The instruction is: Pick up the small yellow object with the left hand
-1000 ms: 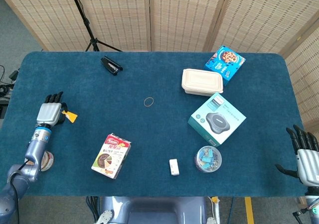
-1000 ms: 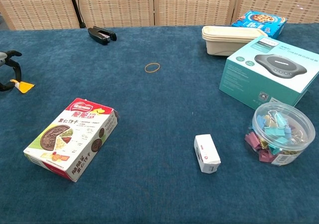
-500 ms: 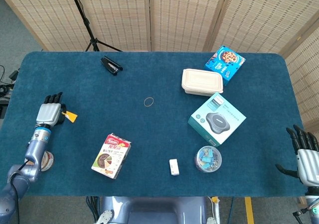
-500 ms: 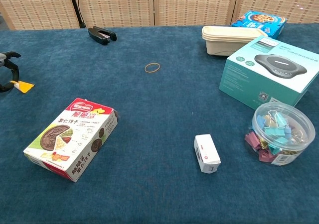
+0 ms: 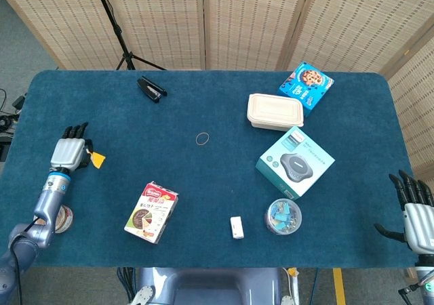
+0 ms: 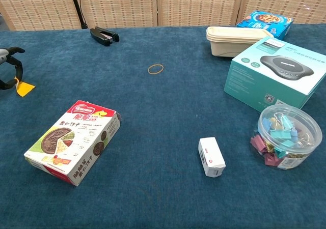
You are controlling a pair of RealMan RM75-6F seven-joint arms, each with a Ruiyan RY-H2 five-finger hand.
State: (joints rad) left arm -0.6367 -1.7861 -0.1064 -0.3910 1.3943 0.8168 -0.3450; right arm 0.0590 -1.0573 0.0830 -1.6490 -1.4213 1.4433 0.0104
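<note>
The small yellow object (image 5: 97, 158) is a flat piece near the table's left edge; the chest view shows it (image 6: 24, 88) at the far left, tipped slightly. My left hand (image 5: 69, 150) is right beside it, with thumb and a finger (image 6: 10, 66) curled into a ring that pinches the piece's left corner. My right hand (image 5: 415, 213) hangs off the table's front right corner, fingers spread and holding nothing.
A red-and-white food box (image 5: 151, 211) lies front left, with a tape roll (image 5: 62, 219) by my left forearm. A black stapler (image 5: 150, 89), rubber band (image 5: 203, 139), small white box (image 5: 237, 226), clip jar (image 5: 283, 216), teal box (image 5: 295, 161), beige container (image 5: 274, 110) and blue box (image 5: 306, 84) lie elsewhere.
My left hand has shifted slightly away along the table edge, and the yellow piece has tipped and turned a little in its fingers. The right hand has not moved.
</note>
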